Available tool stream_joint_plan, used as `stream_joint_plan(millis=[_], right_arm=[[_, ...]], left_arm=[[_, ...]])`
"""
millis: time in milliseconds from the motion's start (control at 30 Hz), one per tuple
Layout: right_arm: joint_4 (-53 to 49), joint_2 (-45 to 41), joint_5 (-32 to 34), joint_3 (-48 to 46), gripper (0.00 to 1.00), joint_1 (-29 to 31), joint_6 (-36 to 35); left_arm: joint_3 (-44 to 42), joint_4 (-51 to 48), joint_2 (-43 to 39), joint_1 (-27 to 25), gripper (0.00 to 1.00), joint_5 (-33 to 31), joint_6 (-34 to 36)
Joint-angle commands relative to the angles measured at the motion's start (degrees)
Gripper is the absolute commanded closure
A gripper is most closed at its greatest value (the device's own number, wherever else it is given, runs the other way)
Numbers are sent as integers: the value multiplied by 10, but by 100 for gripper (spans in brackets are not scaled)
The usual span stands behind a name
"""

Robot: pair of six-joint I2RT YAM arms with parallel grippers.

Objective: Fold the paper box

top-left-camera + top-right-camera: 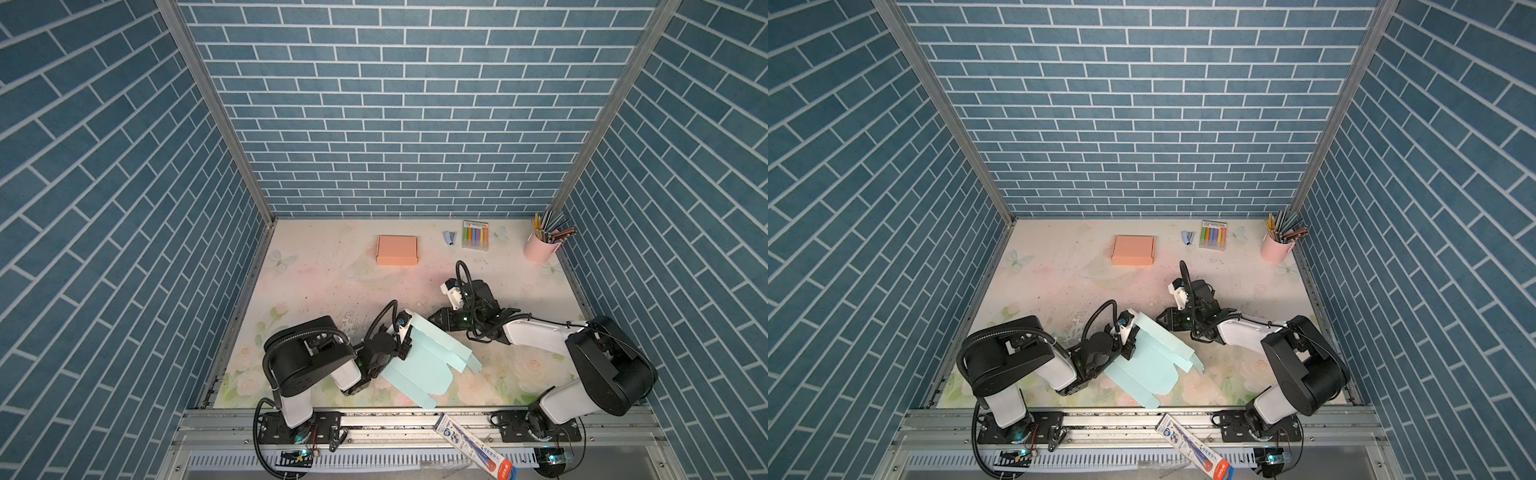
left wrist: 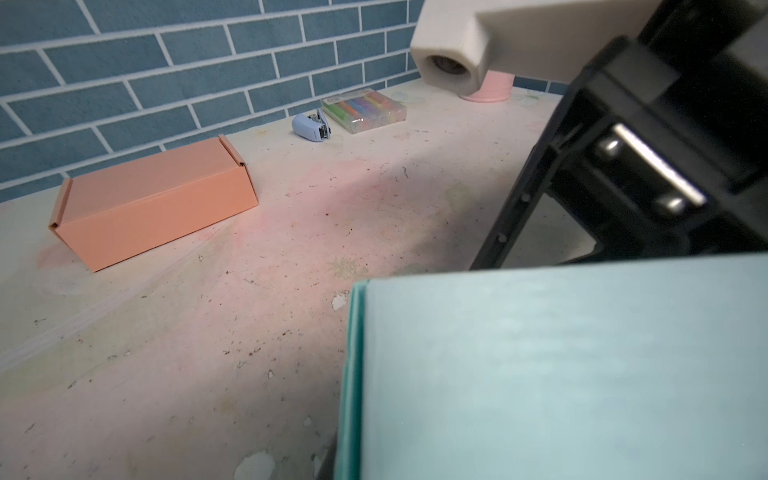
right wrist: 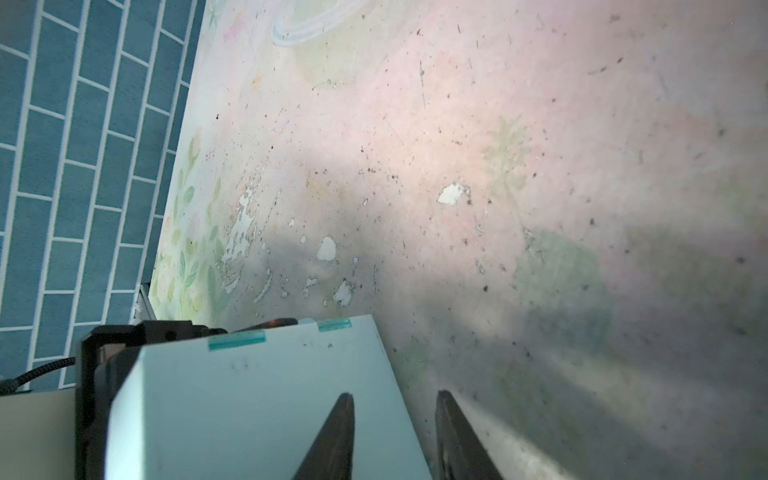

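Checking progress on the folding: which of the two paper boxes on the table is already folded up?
The orange box by the back wall: closed and finished. The light blue box near the front lies spread open, flaps loose.

Two matching arms here: the left arm (image 1: 307,359) and the right arm (image 1: 606,361) both wear glossy white link shells between bulky, rounded black joint housings, and a tiny green light (image 1: 464,320) glows on each black wrist block. Black ribbed cable conduit (image 1: 299,331) loops over each shoulder and arches behind each wrist, beside a white camera mount (image 1: 453,295). Down at the near edge sit black bolted base plates (image 1: 291,430), and the fingers (image 3: 334,440) of the right gripper (image 3: 395,394) are dark, slim, tapering to points.
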Motion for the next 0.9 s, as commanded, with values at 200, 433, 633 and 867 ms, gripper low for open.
stream_joint_plan(millis=[200,433,633,867], right_arm=[[1,-6,7,-21,67,16,-14],[14,-11,-1,-32,67,34,0],[18,-57,-9,-37,67,31,3],[-135,-199,99,27,64,2,-89]], left_arm=[[-4,18,13,-4,86,-1,-3],[-6,21,15,-4,93,-2,-6],[-12,15,-10,-2,97,-7,-14],[-8,-87,-89,8,100,-20,-87]])
